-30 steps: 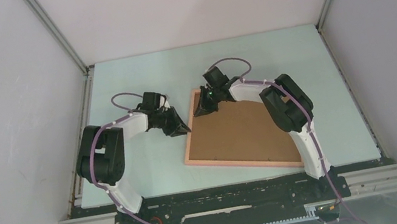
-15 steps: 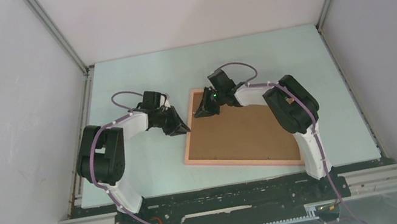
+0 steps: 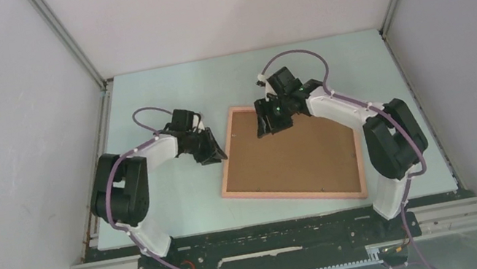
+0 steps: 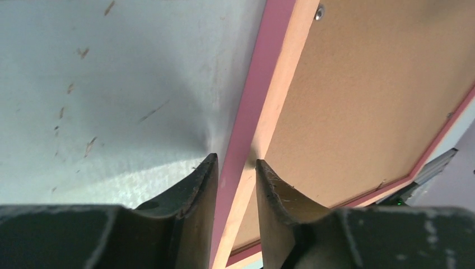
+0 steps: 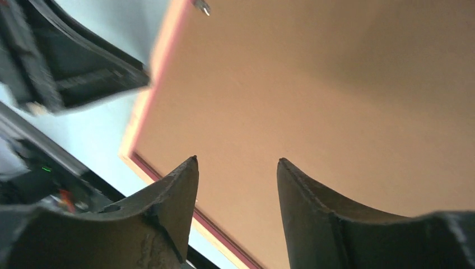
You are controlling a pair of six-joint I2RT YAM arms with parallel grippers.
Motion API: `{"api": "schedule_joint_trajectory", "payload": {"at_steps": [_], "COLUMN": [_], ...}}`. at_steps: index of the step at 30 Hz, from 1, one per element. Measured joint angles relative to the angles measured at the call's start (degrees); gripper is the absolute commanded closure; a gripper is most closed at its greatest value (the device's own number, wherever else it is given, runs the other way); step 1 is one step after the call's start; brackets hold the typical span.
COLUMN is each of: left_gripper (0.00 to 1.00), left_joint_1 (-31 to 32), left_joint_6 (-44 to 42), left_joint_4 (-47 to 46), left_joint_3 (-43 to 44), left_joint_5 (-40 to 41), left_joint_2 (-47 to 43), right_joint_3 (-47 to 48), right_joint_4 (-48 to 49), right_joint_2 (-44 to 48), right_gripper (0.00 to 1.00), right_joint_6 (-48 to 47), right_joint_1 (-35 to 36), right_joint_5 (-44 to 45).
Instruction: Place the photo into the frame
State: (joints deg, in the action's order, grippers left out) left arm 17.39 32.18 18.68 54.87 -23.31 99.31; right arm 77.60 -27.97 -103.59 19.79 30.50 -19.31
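Although the photo is nowhere in sight, the frame (image 3: 294, 195) lies flat on the counter (image 3: 181, 204), its opening filled by a brown backing board (image 3: 295, 158). Whether the print lies beneath it cannot be told. The left claw (image 4: 235, 162) is opening around the frame's left rail, one finger on each side. Farther back, the right claw (image 5: 236, 161) is spread and empty above the board, near a small metal tab (image 5: 201, 7). The step seems to be securing the backing, and turning that tab next would need the frame held steady.
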Motion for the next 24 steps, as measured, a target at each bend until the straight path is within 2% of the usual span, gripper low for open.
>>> {"api": "schedule_joint_trajectory", "payload": {"at_steps": [6,10,15,24], "left_gripper": [0.54,0.49,0.48,0.48], "left_joint_1": [0.0,-1.1,-3.0,-4.2], "left_joint_6": [-2.4,-3.6,-3.8,-3.8], "left_joint_4": [3.1,3.6,3.1,2.8], "left_joint_3": [0.0,0.0,0.0,0.0], "left_joint_5": [3.7,5.2,6.3,6.1], "left_joint_2": [-4.7,-10.1,-14.8,-16.0], "right_joint_3": [-5.6,-8.3,-10.6,-12.0], "right_joint_4": [-10.1,-15.0,-17.0,-18.7], "right_joint_2": [7.6,11.6,11.6,8.9], "right_gripper": [0.35,0.36,0.37,0.43], "right_joint_6": [-13.4,-19.6,-22.5,-23.1], "right_joint_1": [3.3,11.6,20.0,24.2], "right_joint_5": [7.0,12.1,14.5,15.5]}}
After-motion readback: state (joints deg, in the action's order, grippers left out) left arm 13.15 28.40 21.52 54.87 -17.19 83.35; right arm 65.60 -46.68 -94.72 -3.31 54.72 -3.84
